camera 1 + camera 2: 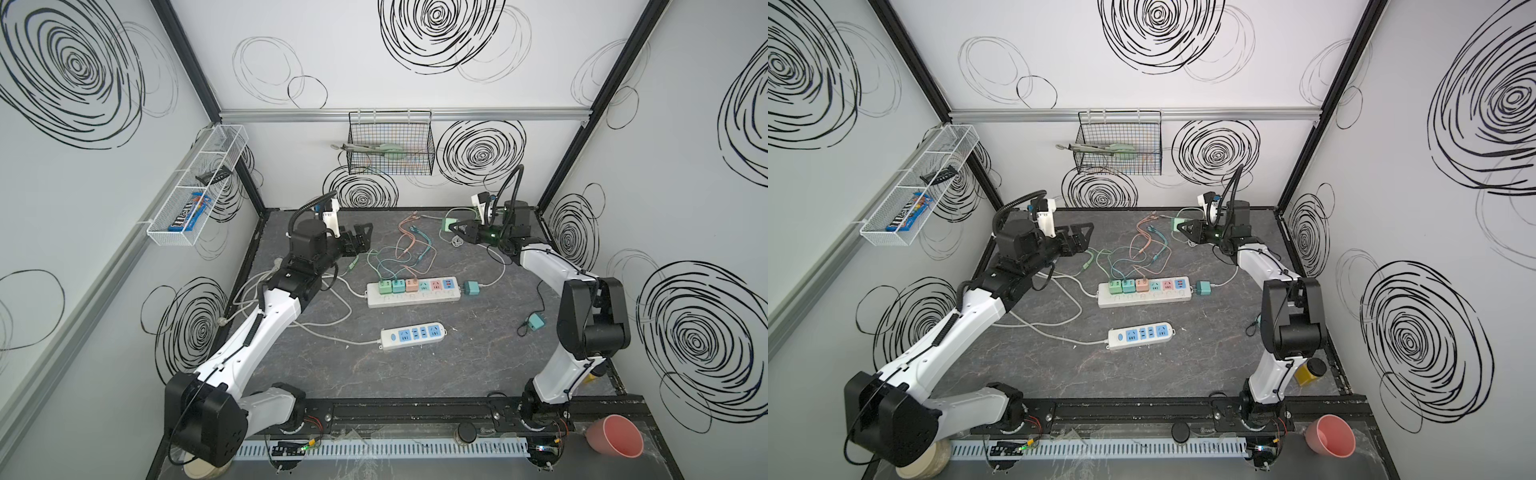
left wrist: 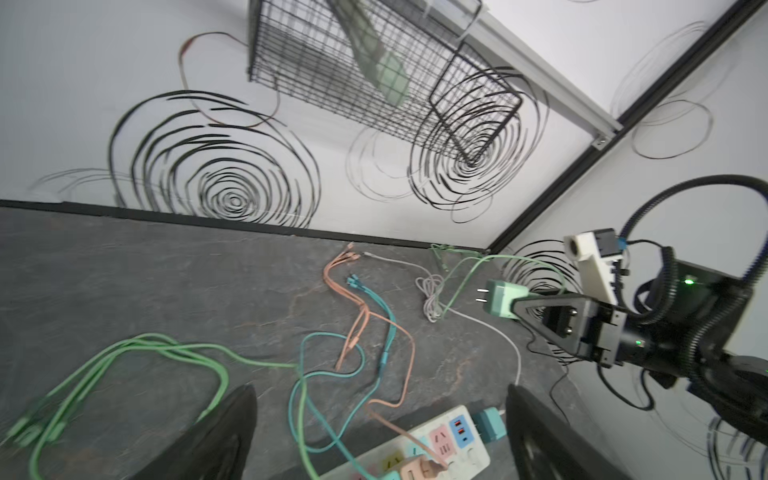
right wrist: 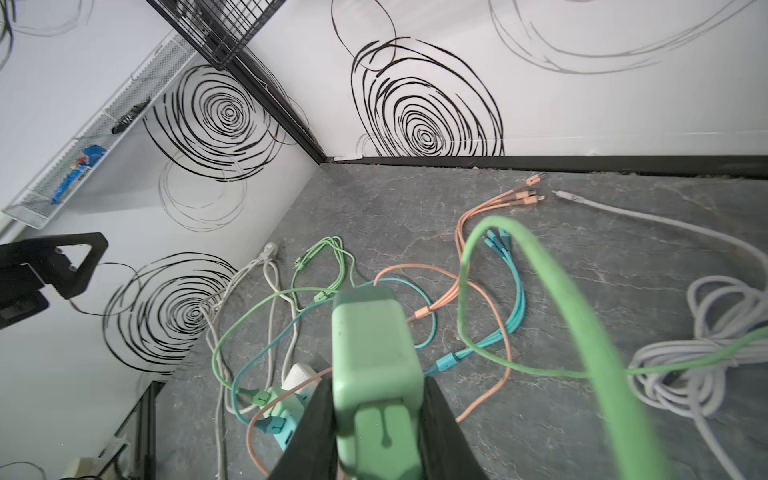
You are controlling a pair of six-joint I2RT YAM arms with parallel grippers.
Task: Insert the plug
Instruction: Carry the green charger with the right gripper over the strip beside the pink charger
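The plug is a light green charger block with a green cable, and its two metal prongs stick out free. My right gripper is shut on it, holding it in the air at the back right of the table. The long white power strip lies mid-table with three plugs in its left sockets and bare sockets to their right. My left gripper hovers open and empty over the back left, apart from the strip.
A shorter white strip lies nearer the front. A teal plug sits at the long strip's right end, and another lies at the right. Coloured cables tangle behind the strip. A wire basket hangs on the back wall.
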